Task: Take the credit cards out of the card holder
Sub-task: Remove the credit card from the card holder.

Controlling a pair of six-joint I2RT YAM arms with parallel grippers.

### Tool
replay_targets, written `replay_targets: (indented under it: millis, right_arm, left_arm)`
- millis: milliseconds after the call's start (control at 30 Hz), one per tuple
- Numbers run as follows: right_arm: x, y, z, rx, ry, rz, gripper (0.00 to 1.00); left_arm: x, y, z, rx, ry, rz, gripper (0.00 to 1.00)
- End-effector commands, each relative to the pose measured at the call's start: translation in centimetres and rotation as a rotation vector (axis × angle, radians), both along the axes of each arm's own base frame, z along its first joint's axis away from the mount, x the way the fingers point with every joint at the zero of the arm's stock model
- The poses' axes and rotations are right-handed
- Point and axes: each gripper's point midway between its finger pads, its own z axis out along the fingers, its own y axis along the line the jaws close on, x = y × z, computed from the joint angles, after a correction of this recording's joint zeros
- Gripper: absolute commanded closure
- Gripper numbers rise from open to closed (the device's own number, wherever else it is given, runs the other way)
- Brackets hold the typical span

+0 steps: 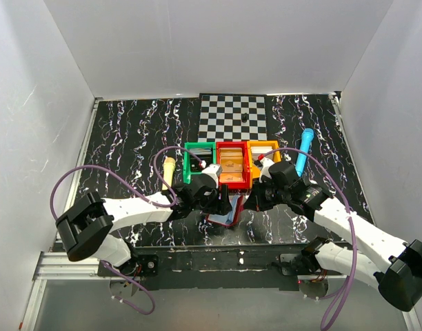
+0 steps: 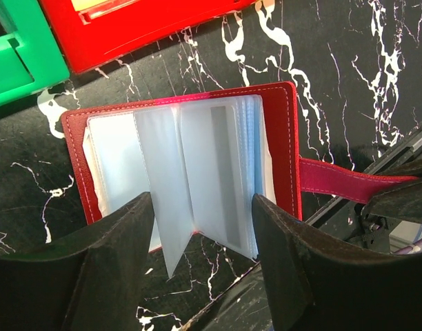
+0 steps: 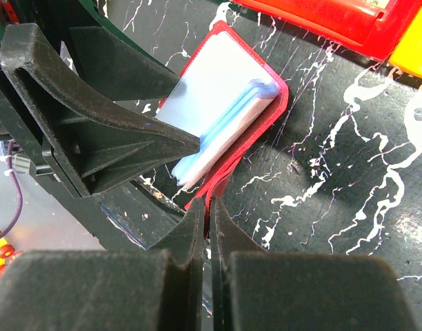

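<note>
The card holder [image 2: 276,145] lies open on the black marbled table, dark red outside, with pale blue-grey plastic sleeves [image 2: 204,165] fanned up. It also shows in the top view [image 1: 223,216] and the right wrist view [image 3: 221,96]. My left gripper [image 2: 203,238] is open, one finger on each side of the sleeves' near edge, touching nothing I can see. My right gripper [image 3: 209,210] is shut on the holder's red strap [image 2: 342,185] at its right side. No separate card can be told apart among the sleeves; only thin blue edges [image 3: 228,117] show.
Green [image 1: 196,164], red [image 1: 233,181] and orange [image 1: 265,146] bins stand in a row just beyond the holder. A checkerboard mat [image 1: 233,116] lies behind them. A blue marker [image 1: 305,148] lies to the right and a yellowish stick [image 1: 167,172] to the left.
</note>
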Motion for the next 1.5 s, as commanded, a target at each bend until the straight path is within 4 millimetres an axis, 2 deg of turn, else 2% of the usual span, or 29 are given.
replay_targets:
  millis: [0,267,567,700,900,1033,1267,1467]
  right_arm:
    - [0.4,0.4,1.4,0.029,-0.042,0.016,0.99]
    - [0.3,0.4,1.4,0.03,-0.044,0.018,0.99]
    - [0.3,0.3,1.3,0.032,-0.042,0.016,0.99]
    - [0.3,0.3,1.3,0.03,-0.041,0.017,0.99]
    - [0.3,0.3,1.2,0.03,-0.036,0.014,0.99]
    - [0.2,0.0,1.0,0.018,-0.039,0.008,0.99]
    - [0.3,-1.3,-1.0,-0.047,-0.028,-0.035,0.99]
    - [0.9,-1.3,-1.7,-0.061,-0.013,-0.059,0.99]
  left_arm:
    - [0.3,0.4,1.2,-0.017,-0.035,0.021,0.42]
    - [0.4,0.7,1.2,-0.009,-0.038,0.031,0.4]
    - [1.1,1.5,2.3,-0.003,-0.086,0.071,0.36]
    - [1.0,0.6,2.5,-0.024,-0.093,0.03,0.35]
    - [0.3,-1.5,1.6,-0.041,-0.04,-0.057,0.35]
    - [0.4,-1.3,1.8,-0.048,-0.042,-0.04,0.35]
    - [0.3,-0.8,0.9,-0.011,-0.03,-0.032,0.35]
    - [0.3,-1.0,1.1,-0.015,-0.033,-0.041,0.35]
